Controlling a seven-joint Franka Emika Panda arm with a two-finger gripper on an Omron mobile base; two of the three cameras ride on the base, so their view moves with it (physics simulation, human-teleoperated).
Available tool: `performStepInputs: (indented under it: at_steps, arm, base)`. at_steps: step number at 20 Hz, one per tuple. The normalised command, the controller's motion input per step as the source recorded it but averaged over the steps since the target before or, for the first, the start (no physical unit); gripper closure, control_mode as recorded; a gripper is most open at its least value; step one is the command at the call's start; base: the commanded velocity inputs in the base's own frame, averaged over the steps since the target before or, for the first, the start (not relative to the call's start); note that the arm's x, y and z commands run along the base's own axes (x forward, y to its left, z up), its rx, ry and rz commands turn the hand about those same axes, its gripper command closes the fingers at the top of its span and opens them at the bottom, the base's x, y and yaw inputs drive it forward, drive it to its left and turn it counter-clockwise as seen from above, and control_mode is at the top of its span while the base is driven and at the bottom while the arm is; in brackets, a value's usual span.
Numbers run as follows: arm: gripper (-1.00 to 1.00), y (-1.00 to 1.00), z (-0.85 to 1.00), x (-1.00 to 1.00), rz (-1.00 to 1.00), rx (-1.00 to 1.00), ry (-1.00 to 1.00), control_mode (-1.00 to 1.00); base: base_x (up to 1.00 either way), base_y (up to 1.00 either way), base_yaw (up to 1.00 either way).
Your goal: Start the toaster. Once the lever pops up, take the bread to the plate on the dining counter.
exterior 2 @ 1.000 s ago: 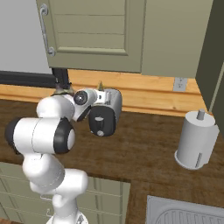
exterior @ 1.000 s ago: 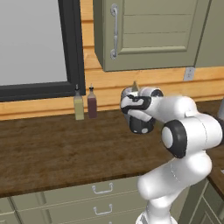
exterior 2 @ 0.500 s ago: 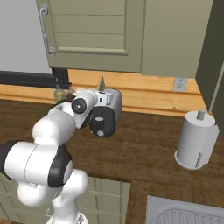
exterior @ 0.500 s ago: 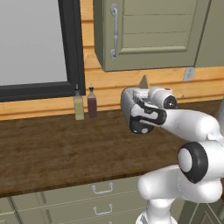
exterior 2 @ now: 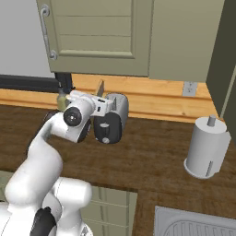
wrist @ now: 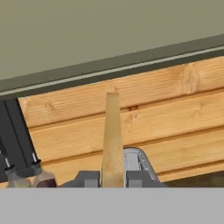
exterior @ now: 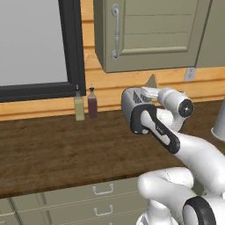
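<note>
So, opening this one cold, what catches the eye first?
The white arm curls over the dark wood counter, its end effector shut on the bread, a pale slice standing on edge above the toaster by the plank wall. Two small bottles stand left of the toaster under the dark-framed window, and a grey paper towel holder sits to the right.

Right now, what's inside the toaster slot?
The bread stands upright above the toaster, pinched edge-on by the shut gripper. The slot's inside is hidden by the hand.

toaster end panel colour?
Black, with a small pale knob, on the silver-grey toaster; clearest in the right base view.
</note>
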Motion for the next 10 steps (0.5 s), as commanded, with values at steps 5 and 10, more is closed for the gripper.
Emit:
performStepInputs:
  at_steps: [5, 10]
  arm:
    - [1.0, 0.15, 0.43, -0.96, 0.0, 0.12, 0.14, -1.0]
    - [1.0, 0.17, 0.02, -1.0, 0.0, 0.04, 0.08, -1.0]
  base:
    - [0.0, 0.0, 0.0]
    - [0.0, 0.0, 0.0]
